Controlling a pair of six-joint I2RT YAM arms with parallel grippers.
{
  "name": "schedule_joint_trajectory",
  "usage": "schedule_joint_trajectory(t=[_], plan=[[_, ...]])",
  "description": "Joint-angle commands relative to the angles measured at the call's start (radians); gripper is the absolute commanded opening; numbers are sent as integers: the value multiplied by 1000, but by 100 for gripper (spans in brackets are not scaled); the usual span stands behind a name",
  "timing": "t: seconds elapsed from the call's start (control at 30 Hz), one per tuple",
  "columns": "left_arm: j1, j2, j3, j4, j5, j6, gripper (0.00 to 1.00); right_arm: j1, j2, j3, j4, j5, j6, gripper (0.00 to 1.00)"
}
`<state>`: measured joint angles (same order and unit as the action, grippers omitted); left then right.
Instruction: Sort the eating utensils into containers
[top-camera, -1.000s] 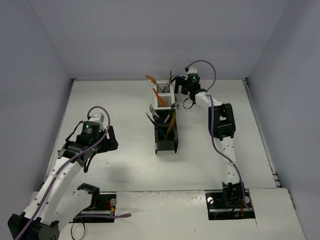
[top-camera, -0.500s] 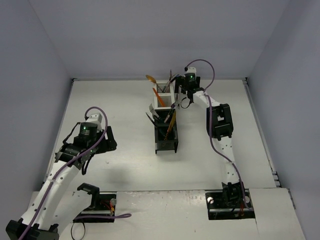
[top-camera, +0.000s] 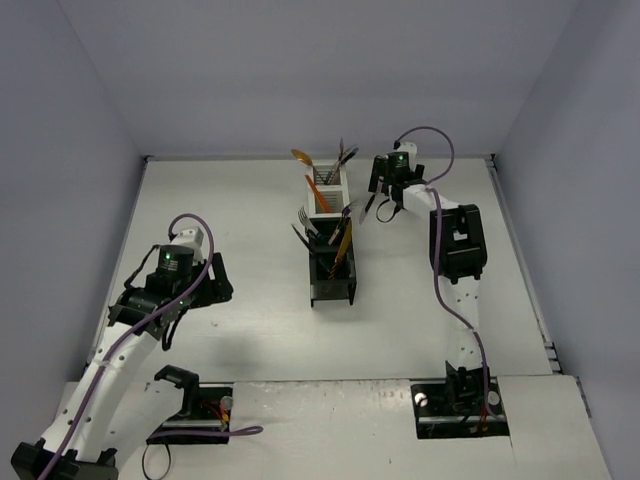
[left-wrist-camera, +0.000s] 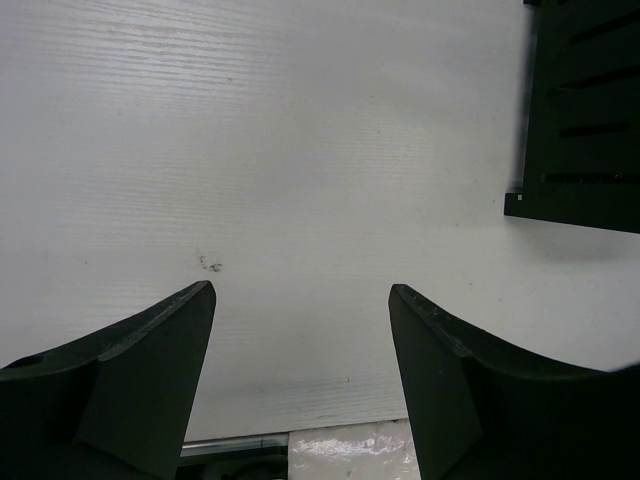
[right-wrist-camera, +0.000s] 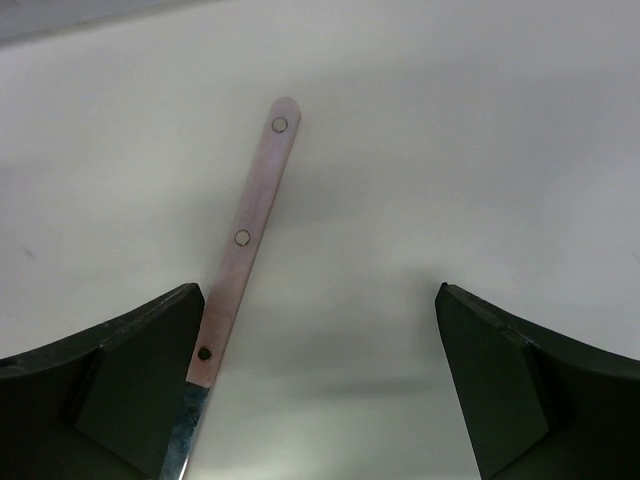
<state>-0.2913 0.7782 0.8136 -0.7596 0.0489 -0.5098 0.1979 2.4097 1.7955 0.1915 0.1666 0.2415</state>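
The containers (top-camera: 333, 292) stand in a row at mid-table, white bins at the far end, black ones nearer. Several eating utensils (top-camera: 343, 240) stick up out of them, an orange spoon (top-camera: 300, 157) at the far end. My right gripper (top-camera: 378, 200) (right-wrist-camera: 318, 290) is open just right of the white bins, low over the table. A pink-handled knife (right-wrist-camera: 245, 235) with a silver blade lies close by its left finger (right-wrist-camera: 150, 360), not gripped. My left gripper (top-camera: 218, 278) (left-wrist-camera: 300, 287) is open and empty over bare table, left of the row.
One black bin's slatted side (left-wrist-camera: 585, 110) shows at the upper right of the left wrist view. Grey walls close in the table at the back and both sides. The arm base brackets (top-camera: 190, 405) sit at the near edge.
The right arm has swung to the right, away from the white bins. The left arm has barely moved. Both grippers stayed open.
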Motion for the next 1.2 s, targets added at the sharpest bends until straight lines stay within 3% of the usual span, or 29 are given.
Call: schedule_joint_trajectory(t=[0.0,0.5,0.7,0.9,1.03,1.1,1.17], plan=[[9,-8,68,19,7,-8,67,-13,-108,-171,-179,44,82,100],[9,-90,85,23,42,-32,67,18,-661,-813,-273,32,194,100],[9,-117,88,22,35,-26,67,31,-836,-790,-286,4,109,100],[9,-131,86,22,45,-31,67,12,-848,-740,-287,-83,20,94],[9,-153,70,22,48,-39,67,20,-838,-738,-287,-231,39,74],[9,-166,61,22,46,-46,67,24,-832,-742,-287,-271,46,55],[9,-167,56,23,47,-49,67,31,-831,-750,-286,-293,54,29]])
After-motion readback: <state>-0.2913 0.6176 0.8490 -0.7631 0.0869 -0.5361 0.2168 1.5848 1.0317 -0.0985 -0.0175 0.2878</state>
